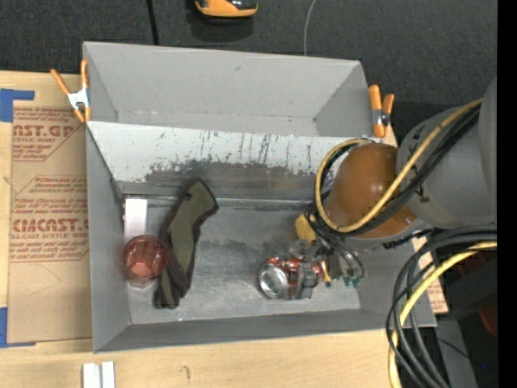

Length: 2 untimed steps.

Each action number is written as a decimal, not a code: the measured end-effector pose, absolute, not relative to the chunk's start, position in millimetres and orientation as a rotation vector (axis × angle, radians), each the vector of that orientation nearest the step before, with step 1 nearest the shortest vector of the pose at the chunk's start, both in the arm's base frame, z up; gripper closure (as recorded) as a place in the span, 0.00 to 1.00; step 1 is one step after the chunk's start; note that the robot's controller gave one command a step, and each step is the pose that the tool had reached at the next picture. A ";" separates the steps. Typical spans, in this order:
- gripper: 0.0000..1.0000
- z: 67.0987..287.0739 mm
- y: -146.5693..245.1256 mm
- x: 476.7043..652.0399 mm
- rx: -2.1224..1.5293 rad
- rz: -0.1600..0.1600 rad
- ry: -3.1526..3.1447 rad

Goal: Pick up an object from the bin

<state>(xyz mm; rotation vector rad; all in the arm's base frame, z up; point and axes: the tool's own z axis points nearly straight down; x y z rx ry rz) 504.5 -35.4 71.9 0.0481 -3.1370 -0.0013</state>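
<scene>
At btm-right of bin, end effector sits just beside silver can, label unreadable; open/closed can't tell.

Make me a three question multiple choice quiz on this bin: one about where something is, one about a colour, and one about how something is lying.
1. Where in the bin is the shiny metal can?
A. In the far left corner
B. At the lower right of the view, next to the gripper
C. Up on the back wall

2. What colour is the round thing at the left?
A. Blue
B. Green
C. Reddish

3. How does the dark cloth lie?
A. Stretched out long on the floor
B. Rolled into a ball
C. Hung over the rim

Answers: 1 B, the can sits by the gripper on the right. 2 C, it shows red-brown beside the cloth. 3 A, it runs lengthwise along the bin floor.
</scene>
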 end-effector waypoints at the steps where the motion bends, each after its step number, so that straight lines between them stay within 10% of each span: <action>1: 1.00 71.9 -36.7 508.7 0.151 -0.002 -3.132; 2: 1.00 269.7 -79.3 527.7 0.136 0.000 -3.138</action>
